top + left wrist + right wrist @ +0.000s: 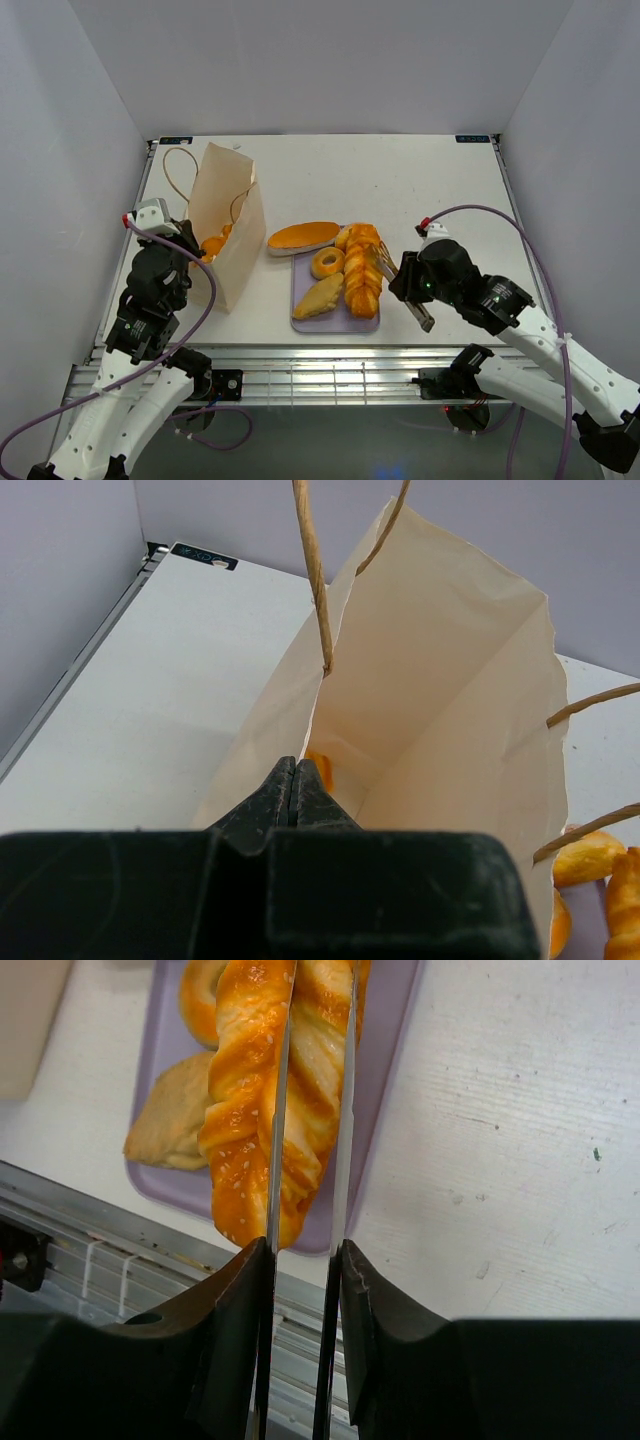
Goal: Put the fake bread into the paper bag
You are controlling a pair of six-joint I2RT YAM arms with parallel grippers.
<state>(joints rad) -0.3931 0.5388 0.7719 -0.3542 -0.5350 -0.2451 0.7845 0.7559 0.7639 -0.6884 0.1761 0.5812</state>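
Left end effector (293, 772) pinches the paper bag (440, 680) rim, centre frame. Right end effector (303, 1250) clamps silver tongs (347, 1110) straddling the braided loaf (245, 1090).

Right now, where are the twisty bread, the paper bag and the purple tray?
braided loaf (240, 1110), right wrist view, its seeded left side.
paper bag (238, 245), top view, its front wall.
lavender tray (380, 1040), right wrist view, bare right rim.
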